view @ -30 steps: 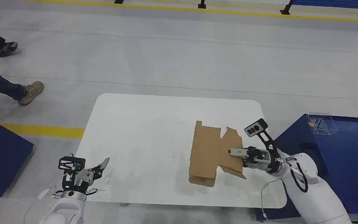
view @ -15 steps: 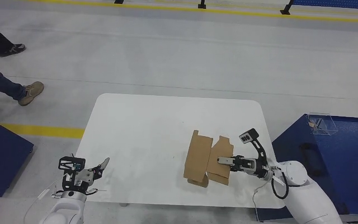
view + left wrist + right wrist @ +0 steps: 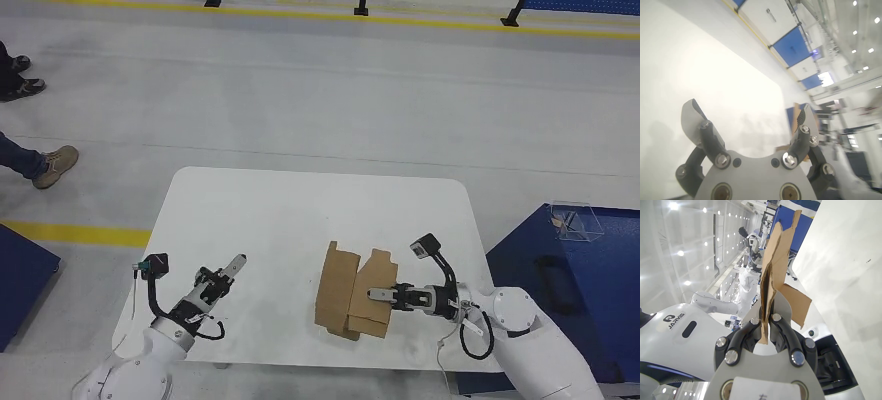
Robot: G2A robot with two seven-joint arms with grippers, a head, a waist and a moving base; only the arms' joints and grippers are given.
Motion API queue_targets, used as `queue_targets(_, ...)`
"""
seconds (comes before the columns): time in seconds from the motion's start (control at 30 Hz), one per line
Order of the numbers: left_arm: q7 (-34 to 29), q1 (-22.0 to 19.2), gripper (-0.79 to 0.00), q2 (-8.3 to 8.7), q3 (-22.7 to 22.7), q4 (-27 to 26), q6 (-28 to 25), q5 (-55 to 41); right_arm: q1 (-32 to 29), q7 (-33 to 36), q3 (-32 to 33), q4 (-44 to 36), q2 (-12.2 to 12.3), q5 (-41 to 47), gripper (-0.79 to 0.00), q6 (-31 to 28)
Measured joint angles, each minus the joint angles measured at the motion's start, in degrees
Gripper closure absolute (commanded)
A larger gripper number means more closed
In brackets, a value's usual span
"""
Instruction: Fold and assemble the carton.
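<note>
One carton (image 3: 352,292): brown cardboard, partly folded with a panel standing up, near the robot-side edge of the one tabletop (image 3: 280,210), right of its middle. Two grippers. Right gripper (image 3: 372,294) is clamped on the carton's right edge; its wrist view shows the cardboard pinched between both fingers and a flap sticking out sideways. Left gripper (image 3: 232,267) is spread wide and holds nothing, over the tabletop toward the left robot-side corner, well apart from the carton. From above the fingers hide the pinched edge. In the left wrist view the carton is blurred and partly behind one finger.
</note>
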Motion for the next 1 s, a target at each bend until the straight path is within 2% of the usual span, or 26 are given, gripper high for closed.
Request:
queue_targets(0.2,-12.12,-3.85,-0.785,-0.12,3.61,3.54,-0.65,-16.62,2.15,3.55,-3.50,2.06,-1.30,6.22,0.000,-1.36)
queue_targets(0.33,-17.71,-4.85,-0.785,0.09,5.34,4.84,-2.68,-18.08,3.73,6.65,-5.54,4.14,-2.19,11.39,0.000,-0.50)
queue_targets(0.5,-20.93,-4.46,-0.785,0.36,6.89,4.23,-6.29,-17.22,6.40,11.62,-8.68,7.31,-3.56,17.06,0.000,1.59)
queue_targets(0.53,-21.18,-4.38,-0.705,0.41,7.04,4.09,-6.62,-17.08,6.84,12.38,-9.30,7.85,-3.83,17.82,0.000,1.96)
queue_targets(0.57,-21.42,-4.34,-0.557,0.46,7.19,3.92,-6.83,-16.96,7.30,13.08,-9.92,8.38,-4.10,18.38,0.000,2.30)
queue_targets(0.6,-21.69,-4.33,-0.339,0.52,7.38,3.71,-7.02,-16.80,7.94,13.84,-10.70,9.09,-4.45,18.76,0.000,2.55)
queue_targets(0.63,-21.79,-4.34,-0.240,0.56,7.52,3.56,-7.12,-16.69,8.42,14.24,-11.26,9.58,-4.72,18.81,0.000,2.58)
queue_targets(0.67,-21.82,-4.37,-0.055,0.60,7.74,3.39,-7.21,-16.53,8.99,14.58,-11.92,10.18,-5.05,18.80,0.000,2.53)
queue_targets(0.7,-21.87,-4.41,0.000,0.63,7.93,3.29,-7.25,-16.50,9.37,14.74,-12.35,10.60,-5.29,18.80,0.000,2.46)
queue_targets(1.0,-22.76,-5.08,0.000,0.94,8.09,3.60,-6.57,-18.79,11.45,16.63,-14.14,13.30,-6.87,20.46,0.000,3.61)
